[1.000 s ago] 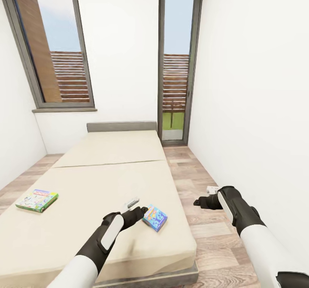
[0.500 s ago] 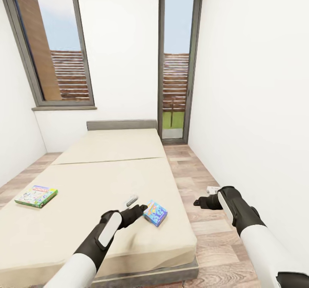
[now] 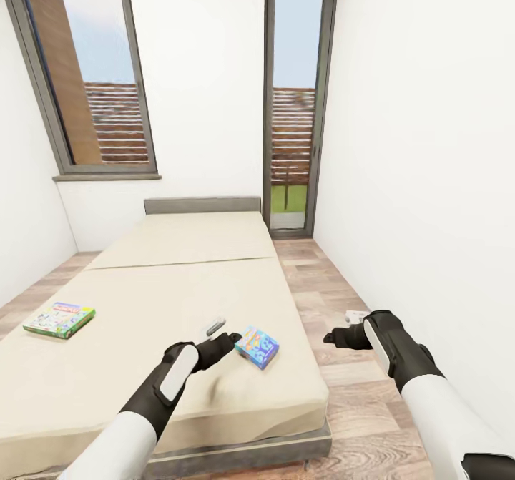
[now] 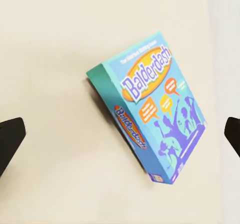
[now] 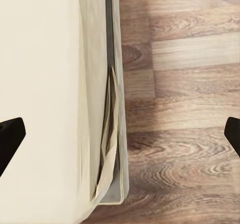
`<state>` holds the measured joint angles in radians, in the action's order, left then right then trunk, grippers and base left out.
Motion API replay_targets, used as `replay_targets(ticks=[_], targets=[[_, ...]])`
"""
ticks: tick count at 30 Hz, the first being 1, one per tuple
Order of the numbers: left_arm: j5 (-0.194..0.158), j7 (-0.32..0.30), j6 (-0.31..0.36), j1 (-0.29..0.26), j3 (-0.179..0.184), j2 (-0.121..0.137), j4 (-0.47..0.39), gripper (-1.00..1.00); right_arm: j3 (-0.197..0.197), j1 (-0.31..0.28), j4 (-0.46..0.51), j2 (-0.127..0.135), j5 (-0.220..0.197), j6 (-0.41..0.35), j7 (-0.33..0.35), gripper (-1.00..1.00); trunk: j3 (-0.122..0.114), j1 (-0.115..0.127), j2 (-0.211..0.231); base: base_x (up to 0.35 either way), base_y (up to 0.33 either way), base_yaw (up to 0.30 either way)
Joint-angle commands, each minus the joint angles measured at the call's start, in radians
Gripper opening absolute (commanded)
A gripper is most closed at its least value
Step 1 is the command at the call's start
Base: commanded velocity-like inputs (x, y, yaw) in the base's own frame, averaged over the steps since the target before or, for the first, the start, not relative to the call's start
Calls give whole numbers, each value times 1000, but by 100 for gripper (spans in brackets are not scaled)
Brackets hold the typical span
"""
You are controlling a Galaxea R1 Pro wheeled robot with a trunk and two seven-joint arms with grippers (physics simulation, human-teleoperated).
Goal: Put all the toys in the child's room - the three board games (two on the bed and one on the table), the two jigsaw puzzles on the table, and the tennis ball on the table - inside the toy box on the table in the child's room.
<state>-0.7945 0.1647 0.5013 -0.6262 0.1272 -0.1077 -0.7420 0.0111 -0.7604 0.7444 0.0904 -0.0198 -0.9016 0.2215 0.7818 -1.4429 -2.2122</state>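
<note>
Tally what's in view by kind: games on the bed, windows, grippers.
Board games on the bed: 2, blue box and green box
Windows: 2, wide and tall
Grippers: 2, left gripper and right gripper
Total: 6

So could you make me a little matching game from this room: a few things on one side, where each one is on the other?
Things:
1. blue board game
2. green board game
3. left hand
4. right hand

Places:
A. over the wood floor beside the bed
B. on the bed near its left edge
C. on the bed near its right edge
D. over the bed, next to the blue box

Pairs: 1-C, 2-B, 3-D, 4-A
</note>
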Motion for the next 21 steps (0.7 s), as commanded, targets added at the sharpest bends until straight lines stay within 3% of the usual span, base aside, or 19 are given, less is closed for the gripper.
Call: replay_targets(ticks=[1, 21], targets=[[-11, 9, 5, -4, 2, 2, -2, 100, 1, -1, 1, 0, -2, -5, 1, 100, 1, 0, -1, 0, 0, 0], [-9, 11, 45, -12, 1, 7, -1, 100, 1, -2, 1, 3, -2, -5, 1, 100, 1, 0, -1, 0, 0, 0]])
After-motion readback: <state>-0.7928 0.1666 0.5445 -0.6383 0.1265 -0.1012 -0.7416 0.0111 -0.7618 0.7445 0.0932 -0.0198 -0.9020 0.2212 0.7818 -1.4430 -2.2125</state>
